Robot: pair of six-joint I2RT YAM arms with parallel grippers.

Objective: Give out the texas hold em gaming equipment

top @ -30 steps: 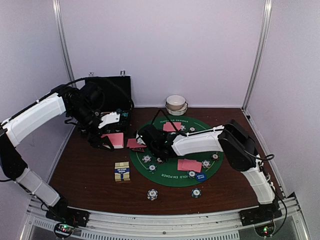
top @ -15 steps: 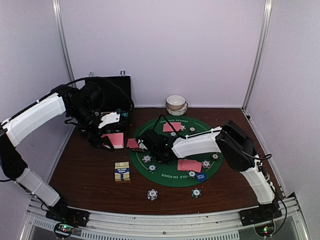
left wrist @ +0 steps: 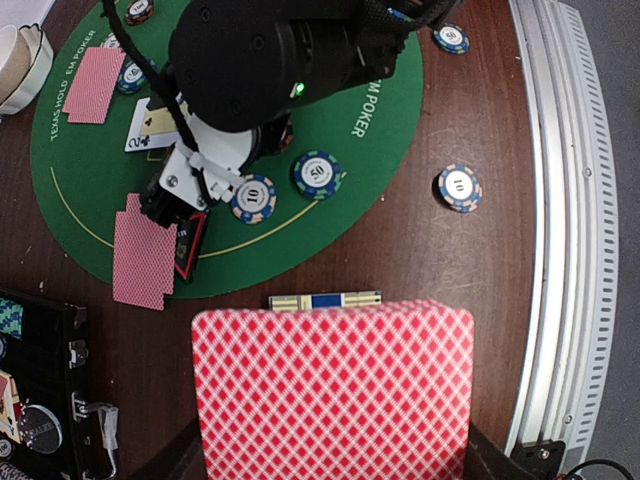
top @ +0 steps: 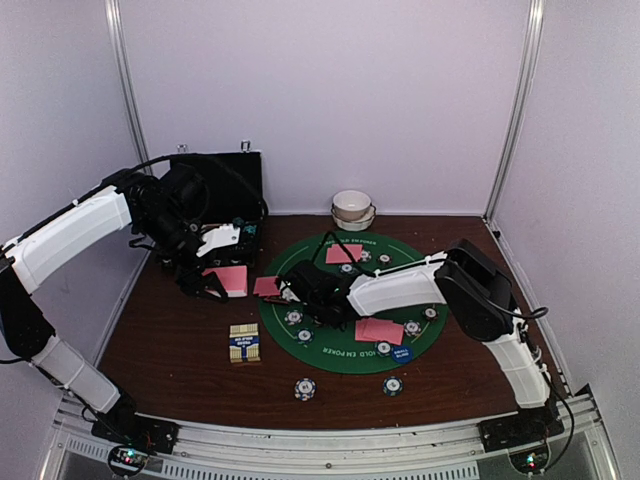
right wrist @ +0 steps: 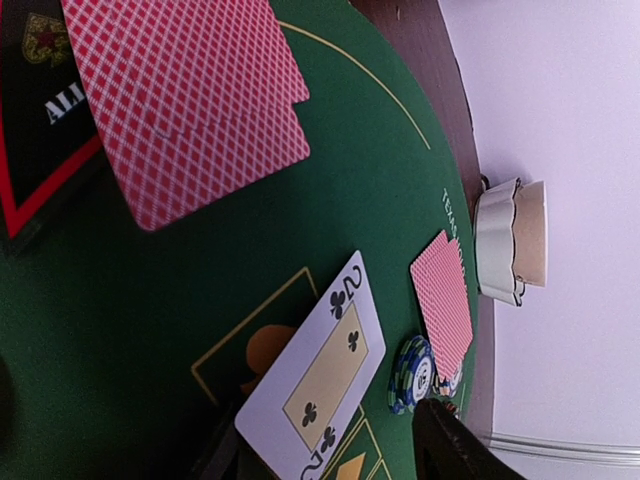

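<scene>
R gripper [top: 297, 286] now released: jaws apart, lowered slightly to green mat [top: 345, 352] vs 1 s ago, when it was closed and higher, beside the two pink cards [top: 266, 286]. Those cards lie flat and overlapped at mat's L edge, just beside red triangular button [left wrist: 190, 243], clear of the fingers. L gripper [top: 208, 284] unchanged: holding a thick pink-backed deck [left wrist: 330, 390], held above counter [top: 170, 350] near black case [top: 225, 180]; face-up 2 of clubs [right wrist: 320, 375] has just been set down on mat by R gripper.
</scene>
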